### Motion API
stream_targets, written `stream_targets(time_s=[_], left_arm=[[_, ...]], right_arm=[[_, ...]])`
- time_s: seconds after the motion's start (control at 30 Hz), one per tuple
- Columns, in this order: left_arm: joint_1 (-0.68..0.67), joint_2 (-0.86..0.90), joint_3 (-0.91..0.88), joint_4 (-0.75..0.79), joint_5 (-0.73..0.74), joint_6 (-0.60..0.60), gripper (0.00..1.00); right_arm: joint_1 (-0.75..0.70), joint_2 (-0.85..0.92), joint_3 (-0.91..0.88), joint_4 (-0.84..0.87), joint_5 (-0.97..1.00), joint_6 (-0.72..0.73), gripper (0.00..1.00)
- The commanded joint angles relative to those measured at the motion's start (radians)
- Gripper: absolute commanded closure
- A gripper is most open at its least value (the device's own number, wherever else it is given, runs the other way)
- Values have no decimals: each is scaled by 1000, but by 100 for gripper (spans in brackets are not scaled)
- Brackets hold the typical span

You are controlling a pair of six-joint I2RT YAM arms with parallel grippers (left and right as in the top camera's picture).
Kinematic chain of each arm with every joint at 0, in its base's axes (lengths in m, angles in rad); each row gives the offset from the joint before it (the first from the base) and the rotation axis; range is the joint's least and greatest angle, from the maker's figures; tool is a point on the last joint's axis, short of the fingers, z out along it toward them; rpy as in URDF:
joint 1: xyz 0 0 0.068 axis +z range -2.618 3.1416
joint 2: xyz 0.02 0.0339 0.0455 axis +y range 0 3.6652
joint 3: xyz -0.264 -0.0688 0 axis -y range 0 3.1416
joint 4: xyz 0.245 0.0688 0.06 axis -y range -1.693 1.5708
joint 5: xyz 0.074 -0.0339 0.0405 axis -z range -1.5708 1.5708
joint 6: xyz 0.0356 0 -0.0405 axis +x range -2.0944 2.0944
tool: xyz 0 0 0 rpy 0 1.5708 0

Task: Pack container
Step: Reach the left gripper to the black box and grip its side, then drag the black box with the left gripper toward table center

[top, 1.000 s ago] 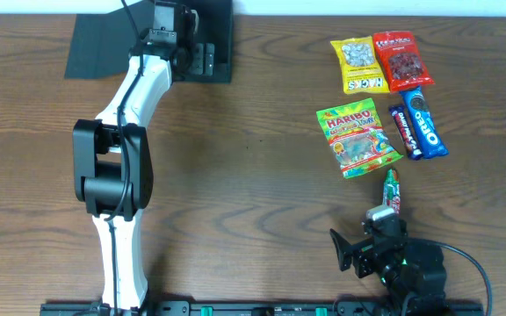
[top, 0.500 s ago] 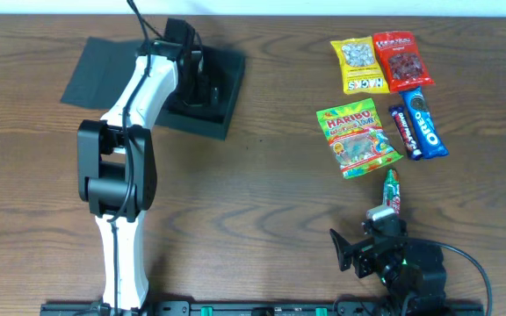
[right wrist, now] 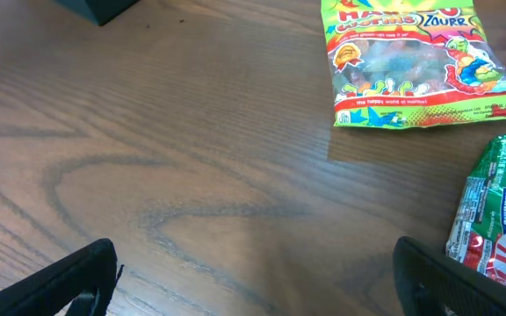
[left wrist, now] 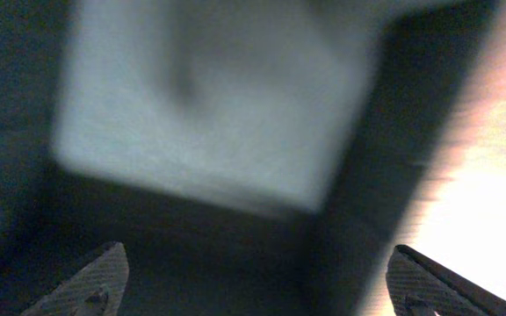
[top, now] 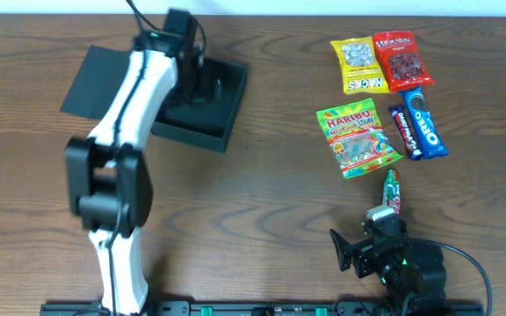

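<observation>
Dark cardboard container (top: 222, 110) has slid nearer and turned, well left of the Haribo bag (top: 357, 139). Left gripper (top: 191, 86), inside it, and right gripper (top: 358, 235), beside the KitKat bar (top: 391, 189), both gape wide, empty.

I read HARIBO on the green bag (top: 357, 138) and OREO on the blue packet (top: 422, 123). The near green bar (right wrist: 495, 219) says KitKat CHUNKY.
</observation>
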Motion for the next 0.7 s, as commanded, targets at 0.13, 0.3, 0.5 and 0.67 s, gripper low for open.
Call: stream_targets(time_s=[0.13,0.3,0.5,0.67], left_arm=[[1,-165,45,48,124,-43,5],[0,-163,44,-21,56,-167,5],[0,-159,28,-218,-254,-566,5],[0,-159,-66,-189,-264,-717,5]], right_arm=[[8,-5,-5,-2,2,-15,1],[8,-5,-5,-1,2,-15,1],[8,-5,-5,-1,2,-15,1],[8,-5,-5,-1,2,-15,1]])
